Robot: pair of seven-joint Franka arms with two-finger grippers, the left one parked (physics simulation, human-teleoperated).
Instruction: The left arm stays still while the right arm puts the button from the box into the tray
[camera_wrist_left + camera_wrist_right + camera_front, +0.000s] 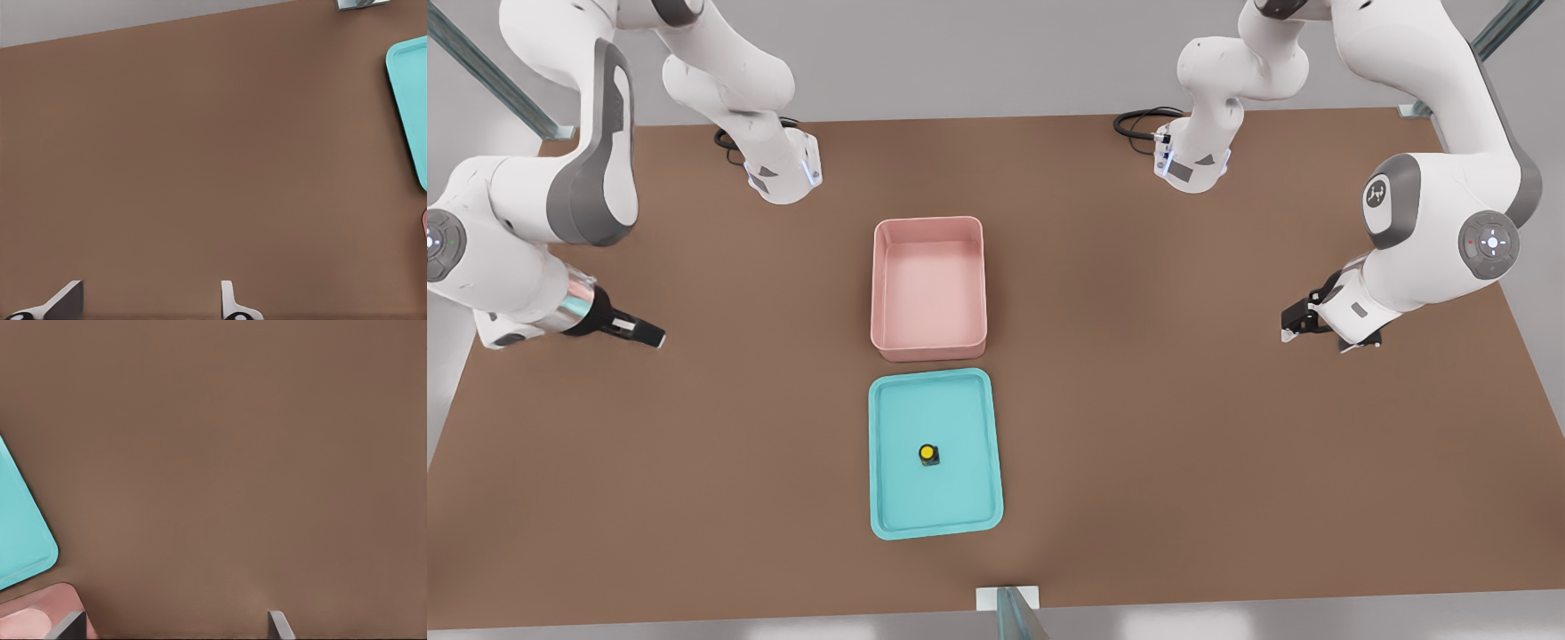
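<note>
The button [927, 454], a dark block with a yellow cap, stands upright near the middle of the teal tray [964, 418]. Just behind the tray sits the pink box [929, 224], with nothing inside it. My gripper [649, 336] hovers high over the table at the front view's left, far from both containers. In the right wrist view the gripper [173, 628] is open, with only bare table between its fingertips [279, 625]. That view also catches a corner of the tray [20, 533] and a corner of the box [30, 617]. The button is out of both wrist views.
The parked arm's gripper [1303, 317] rests at the front view's right. Two arm bases [784, 173] [1192, 162] with black cables stand at the table's back. A metal post [1009, 606] rises at the front edge. A tray edge [410, 100] shows in the left wrist view.
</note>
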